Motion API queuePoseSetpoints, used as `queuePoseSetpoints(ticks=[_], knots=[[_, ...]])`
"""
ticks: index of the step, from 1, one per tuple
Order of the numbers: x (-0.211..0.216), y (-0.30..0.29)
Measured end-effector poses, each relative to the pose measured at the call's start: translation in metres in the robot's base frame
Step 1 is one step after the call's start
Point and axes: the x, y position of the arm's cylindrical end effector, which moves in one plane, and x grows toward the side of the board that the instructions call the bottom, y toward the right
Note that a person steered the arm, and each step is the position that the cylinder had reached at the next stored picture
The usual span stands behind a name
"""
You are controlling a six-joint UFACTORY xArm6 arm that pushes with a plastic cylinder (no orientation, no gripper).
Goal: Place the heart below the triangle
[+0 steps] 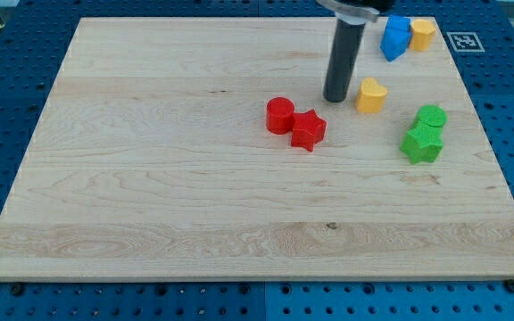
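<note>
Wooden board (150,196) on a blue perforated bench (7,80); eight blocks counted, all in the view's right half. Two red: a red cylinder (280,116) touching a red star (309,130) on its lower right, both near the board's middle. Two green: a green cylinder (432,117) touching a green star (422,144) just below it, near the view's right edge. Two yellow: a yellow heart (371,94), right of centre and upper, and a yellow hexagonal block (422,34) at the view's top right. Two blue: a blue cube and a blue triangle block (395,38) just below it, both touching or just beside the yellow hexagonal block on its left; contact cannot be settled. The yellow heart lies below the blue triangle block and a little toward the view's left, well apart from it, standing alone. The dark rod (343,58) comes down from the view's top; my tip (335,97) rests on the board just left of the yellow heart, a narrow gap showing between them, and up and right of the red pair. The arm carries no gripper, only the rod, so nothing is spread, pressed together or pinched. A printed marker tag (464,41) lies off the board at the view's top right.
</note>
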Motion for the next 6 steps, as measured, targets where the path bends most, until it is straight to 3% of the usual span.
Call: queuePoseSetpoints(ticks=[2, 4, 5, 6], knots=[[0.003, 0.065], [0.052, 0.073], [0.044, 0.102], [0.003, 0.120]])
